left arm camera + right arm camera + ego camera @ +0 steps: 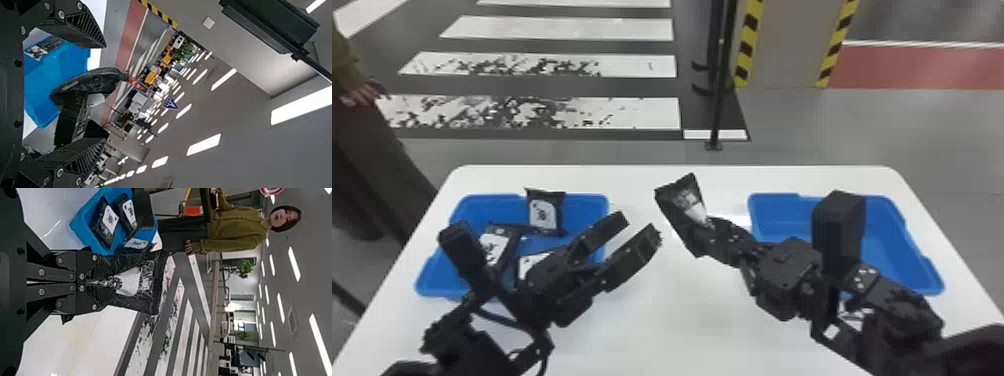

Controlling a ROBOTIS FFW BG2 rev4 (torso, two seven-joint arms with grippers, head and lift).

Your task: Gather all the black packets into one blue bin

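Note:
Above the table's middle my right gripper [714, 231] is shut on a black packet [682, 200]; in the right wrist view the right gripper [94, 282] pinches one end of that packet [147, 282]. Facing it from the left, my left gripper [643, 226] stands open with a gap between it and the packet. In the left wrist view the held packet [90, 82] shows beyond the open left gripper [105, 92]. The left blue bin [587, 200] holds several black packets, one upright at its back [544, 210], another leaning at its left [499, 245].
A second blue bin [777, 220] stands on the right of the white table [652, 330], partly behind my right arm. A person stands beyond the table's left side. A thin black post [717, 100] rises from the floor behind the table.

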